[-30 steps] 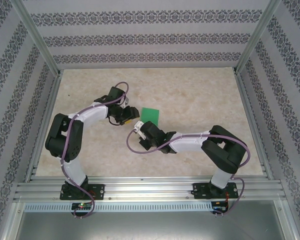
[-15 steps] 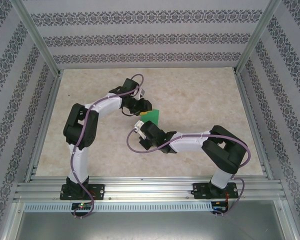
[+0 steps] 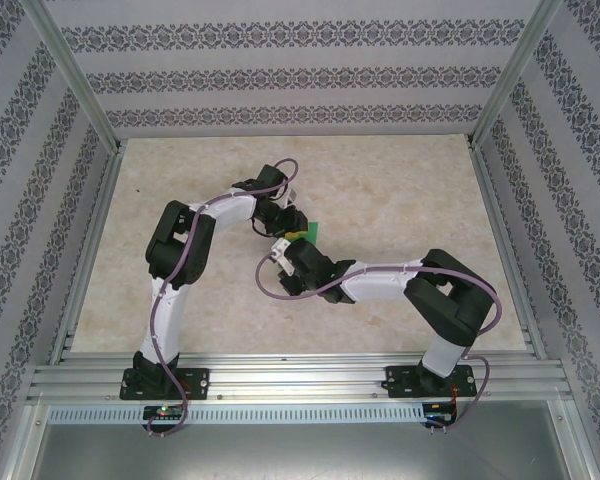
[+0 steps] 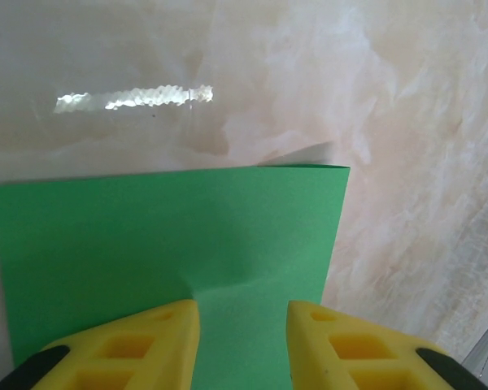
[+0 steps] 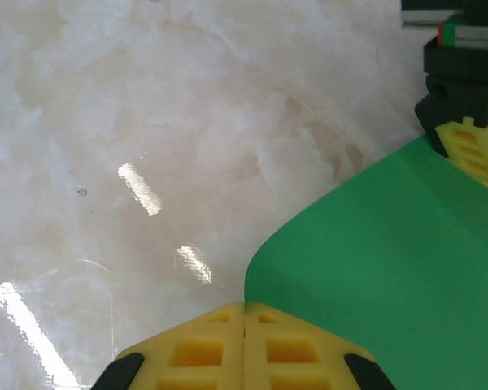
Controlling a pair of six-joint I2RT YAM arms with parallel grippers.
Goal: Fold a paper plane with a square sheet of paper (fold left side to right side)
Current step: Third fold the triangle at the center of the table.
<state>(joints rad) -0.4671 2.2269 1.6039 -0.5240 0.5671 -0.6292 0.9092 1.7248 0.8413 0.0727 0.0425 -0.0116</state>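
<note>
Spotted square sheet of paper (image 4: 171, 236) near centre of surface (image 4: 228, 65), btwn the tips of the 2 arms. From top, mostly covered by them, w/ a small green patch showing. Bright green, matte.

In left wrist view, folded over on itself on pale marbled surface, far edge straight, 1 far corner sharp. Small wrinkle in the paper just ahead of the gap btwn the fingers. Pale sliver just above far edge near that corner: shadow or underside, cannot tell.

Left end effector (image 4: 242, 313): spread, yellow fingers (image 4: 146, 345) apart w/ green showing in the gap. Set over sheet's near part. Touching paper or just above it, cannot tell. Gripping nothing.

Right end effector (image 5: 244, 310): yellow fingers (image 5: 195, 353) pressed together, no gap at tips. Sheet's edge running straight into the seam btwn the 2 tips, so pinching the sheet at its edge. From there, edge curving up & away, paper bowed rather than flat on that side. Bare glossy surface w/ light streaks on the other side of the tips.

Also in right wrist view: 1 yellow finger & black body of left end effector at upper corner of frame, across the sheet, finger just at sheet's edge.

From top: both arms bent inward, left reaching in from the far-left side, right from the near-right side, tips close together over the sheet.
</note>
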